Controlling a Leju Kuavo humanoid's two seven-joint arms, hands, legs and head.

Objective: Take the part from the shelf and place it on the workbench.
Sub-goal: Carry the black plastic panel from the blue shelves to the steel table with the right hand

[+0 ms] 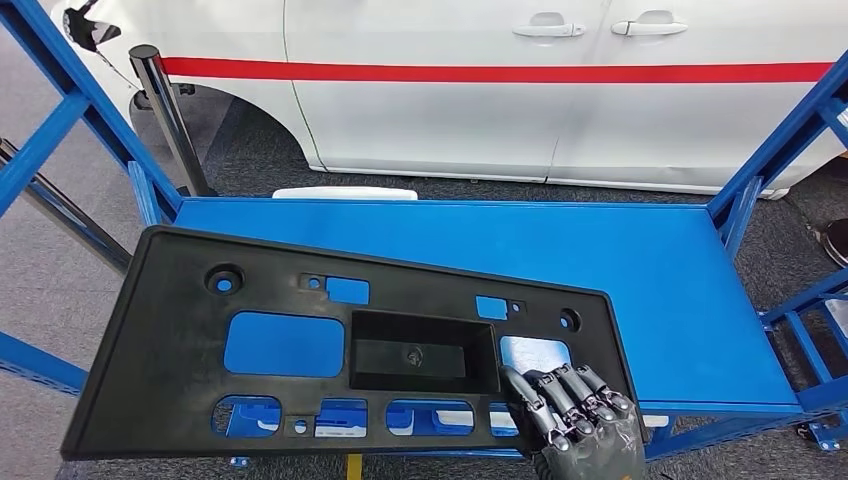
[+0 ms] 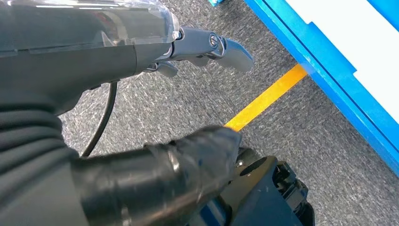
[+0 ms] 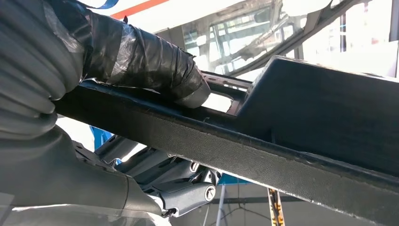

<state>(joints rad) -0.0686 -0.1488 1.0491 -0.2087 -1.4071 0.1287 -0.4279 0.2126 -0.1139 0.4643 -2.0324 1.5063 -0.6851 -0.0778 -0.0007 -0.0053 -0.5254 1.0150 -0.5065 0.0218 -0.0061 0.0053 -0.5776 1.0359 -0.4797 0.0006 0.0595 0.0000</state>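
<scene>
Fingers of my right hand [image 1: 580, 420] curl over the near edge of the black part [image 1: 300, 340], close to its right corner, their tips lying on its upper face beside a rectangular cutout; from the right wrist view the taped thumb [image 3: 141, 61] presses one face of the part's rim [image 3: 244, 150] while the darker fingers [image 3: 183, 188] lie against the other, so the edge is pinched between them; that hand has a firm hold of the part and nothing else. The part is a long flat black panel with several rectangular openings, two round holes and a sunken box-shaped recess [image 1: 420, 352] near its middle; the recess has a small round fitting at its bottom and I see nothing loose in it. The panel lies over the near left portion of the blue table [image 1: 640, 270], its left end reaching past the table's edge by the blue frame [image 1: 40, 150]; whether it rests on the surface or is held just above it I cannot tell. My left hand [image 2: 202, 47] hangs over grey carpet [image 2: 155, 103] crossed by a yellow line [image 2: 268, 96]; its fingers are loosely spread with nothing between them. Beyond the table stands a white car [image 1: 560, 90] with a red stripe.
</scene>
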